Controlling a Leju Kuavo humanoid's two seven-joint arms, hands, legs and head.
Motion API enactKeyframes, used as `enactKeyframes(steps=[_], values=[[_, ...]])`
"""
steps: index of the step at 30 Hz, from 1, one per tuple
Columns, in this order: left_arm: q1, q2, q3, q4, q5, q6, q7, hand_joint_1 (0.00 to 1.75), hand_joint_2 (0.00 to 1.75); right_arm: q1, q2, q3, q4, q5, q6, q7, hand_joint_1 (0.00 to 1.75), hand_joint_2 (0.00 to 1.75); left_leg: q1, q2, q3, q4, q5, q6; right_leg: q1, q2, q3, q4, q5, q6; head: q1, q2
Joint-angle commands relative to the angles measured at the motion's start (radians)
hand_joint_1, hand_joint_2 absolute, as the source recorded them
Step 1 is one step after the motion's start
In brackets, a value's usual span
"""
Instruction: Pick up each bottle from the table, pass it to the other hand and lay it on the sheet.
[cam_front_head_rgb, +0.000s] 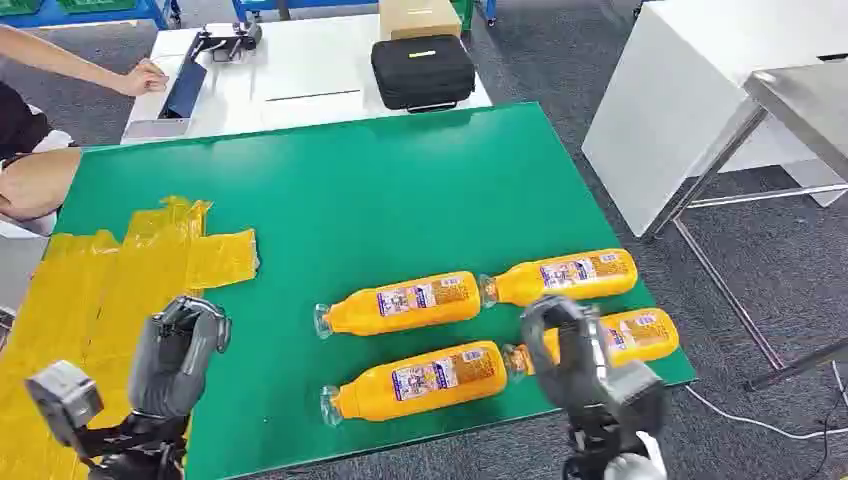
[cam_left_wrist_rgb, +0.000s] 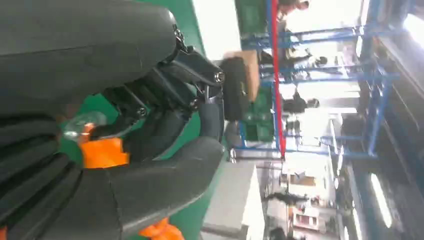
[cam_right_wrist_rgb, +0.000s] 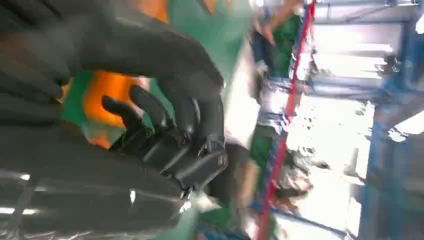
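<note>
From the head view, four orange bottles are seen lying on their sides on the green tabletop (cam_front_head_rgb: 400, 190), toward its right near corner, in two rows of two with caps pointing left. The far-left bottle (cam_front_head_rgb: 400, 304) and far-right bottle (cam_front_head_rgb: 562, 276) lie end to end; the near-left bottle (cam_front_head_rgb: 418, 381) lies just in front of them. The near-right bottle (cam_front_head_rgb: 640, 334) is partly covered by the right hand (cam_front_head_rgb: 562, 340), which is held over its cap end with fingers curled; the bottle is not touched. The left hand (cam_front_head_rgb: 180, 352) is raised at the near left, fingers loosely bent, nothing held, beside the yellow sheet (cam_front_head_rgb: 120, 270) spread along the tabletop's left side. Beyond, a black case (cam_front_head_rgb: 422, 70) rests on a white table (cam_front_head_rgb: 300, 75), where a person's arm (cam_front_head_rgb: 80, 62) is stretched out.

In the left wrist view, the left hand (cam_left_wrist_rgb: 165, 110) is shown with fingers (cam_left_wrist_rgb: 150, 95) apart and empty, orange bottles blurred behind it.

In the right wrist view, the right hand (cam_right_wrist_rgb: 165, 135) is blurred, its fingers (cam_right_wrist_rgb: 145, 107) curled above an orange bottle on the green.
</note>
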Motion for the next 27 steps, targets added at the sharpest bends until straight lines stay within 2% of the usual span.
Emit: enactKeyframes(steps=[1, 3, 4, 6, 9, 11, 12, 13, 15, 16, 17, 20, 24, 27], values=[[-0.009, 0.03, -0.067, 0.151, 0.008, 0.045, -0.006, 0.0, 1.75, -0.07, -0.076, 0.168, 0.165, 0.037, -0.1, 0.045, 0.0, 1.75, 0.001, -0.001, 0.003, -0.002, 0.0, -0.001, 0.001, 0.0, 0.004, -0.003, -0.001, -0.002, 0.002, 0.0], [-0.002, 0.033, -0.064, 0.145, 0.017, 0.054, 0.003, 0.0, 1.75, -0.048, -0.099, 0.162, 0.118, 0.11, -0.125, 0.072, 0.0, 1.75, 0.001, -0.001, 0.006, -0.002, -0.002, -0.001, 0.0, 0.002, 0.008, -0.003, -0.003, -0.002, 0.001, 0.0], [0.001, 0.034, -0.063, 0.144, 0.018, 0.055, 0.004, 0.0, 1.75, -0.039, -0.107, 0.159, 0.107, 0.129, -0.131, 0.081, 0.0, 1.75, 0.0, -0.001, 0.003, -0.001, -0.001, 0.0, 0.0, 0.0, 0.004, -0.002, -0.002, -0.001, 0.002, 0.0], [0.018, 0.042, -0.058, 0.139, 0.023, 0.066, 0.005, 0.0, 1.75, 0.002, -0.079, 0.159, 0.061, 0.21, -0.191, 0.088, 0.0, 1.75, 0.001, -0.001, 0.007, -0.002, -0.003, -0.001, 0.0, 0.002, 0.009, -0.003, -0.004, -0.002, 0.001, 0.0], [0.039, 0.049, -0.051, 0.134, 0.029, 0.075, -0.005, 0.0, 1.75, 0.025, -0.107, 0.161, 0.029, 0.277, -0.253, 0.118, 0.0, 1.75, 0.0, -0.001, 0.003, -0.001, -0.002, 0.0, 0.0, 0.0, 0.004, -0.001, -0.002, -0.002, 0.002, 0.0], [0.041, 0.049, -0.051, 0.135, 0.032, 0.078, -0.009, 0.0, 1.75, 0.037, -0.14, 0.143, 0.016, 0.358, -0.286, 0.137, 0.0, 1.75, 0.001, -0.001, 0.007, -0.001, -0.004, -0.002, 0.0, 0.002, 0.008, -0.002, -0.004, -0.003, 0.001, 0.0], [0.042, 0.048, -0.051, 0.135, 0.034, 0.08, -0.011, 0.0, 1.75, 0.046, -0.147, 0.128, 0.002, 0.381, -0.296, 0.143, 0.0, 1.75, 0.0, -0.001, 0.002, -0.001, -0.003, 0.0, 0.0, 0.001, 0.003, -0.001, -0.002, -0.002, 0.001, 0.0], [0.043, 0.048, -0.05, 0.135, 0.035, 0.081, -0.012, 0.0, 1.75, 0.05, -0.15, 0.12, -0.006, 0.387, -0.298, 0.145, 0.0, 1.75, 0.0, -0.002, 0.004, -0.001, -0.004, -0.001, 0.0, 0.001, 0.005, -0.001, -0.003, -0.002, 0.001, 0.0], [0.044, 0.049, -0.05, 0.134, 0.035, 0.082, -0.012, 0.0, 1.75, 0.053, -0.152, 0.115, -0.017, 0.392, -0.295, 0.15, 0.0, 1.75, 0.0, -0.002, 0.002, -0.001, -0.003, 0.0, 0.0, 0.0, 0.003, -0.001, -0.002, -0.002, 0.002, 0.0], [0.046, 0.049, -0.049, 0.132, 0.036, 0.084, -0.014, 0.0, 1.75, 0.058, -0.148, 0.1, -0.031, 0.425, -0.289, 0.164, 0.0, 1.75, 0.001, -0.002, 0.009, -0.001, -0.006, -0.002, 0.0, 0.003, 0.01, -0.002, -0.005, -0.003, 0.001, 0.0], [0.047, 0.05, -0.049, 0.131, 0.037, 0.086, -0.015, 0.0, 1.75, 0.062, -0.146, 0.09, -0.037, 0.451, -0.288, 0.172, 0.0, 1.75, 0.0, -0.001, 0.004, -0.001, -0.003, -0.001, 0.0, 0.001, 0.005, -0.001, -0.003, -0.002, 0.001, 0.0], [0.061, 0.055, -0.046, 0.122, 0.043, 0.094, -0.018, 0.0, 1.75, 0.089, -0.146, 0.029, -0.107, 0.505, -0.253, 0.184, 0.0, 1.75, 0.0, -0.001, 0.005, 0.0, -0.004, -0.001, 0.0, 0.002, 0.006, -0.001, -0.004, -0.002, 0.002, 0.0], [0.07, 0.056, -0.042, 0.119, 0.048, 0.098, -0.02, 0.0, 1.75, 0.163, -0.161, -0.089, -0.221, 0.732, -0.141, 0.255, 0.0, 1.75, 0.0, -0.003, 0.003, 0.0, -0.004, 0.0, -0.001, 0.0, 0.004, 0.0, -0.004, -0.002, 0.001, 0.0], [0.07, 0.056, -0.042, 0.119, 0.048, 0.098, -0.02, 0.0, 1.75, 0.168, -0.16, -0.1, -0.229, 0.73, -0.133, 0.253, 0.0, 1.75, 0.0, -0.003, 0.001, 0.0, -0.003, 0.0, 0.0, -0.001, 0.003, -0.001, -0.003, -0.001, 0.002, 0.0]])
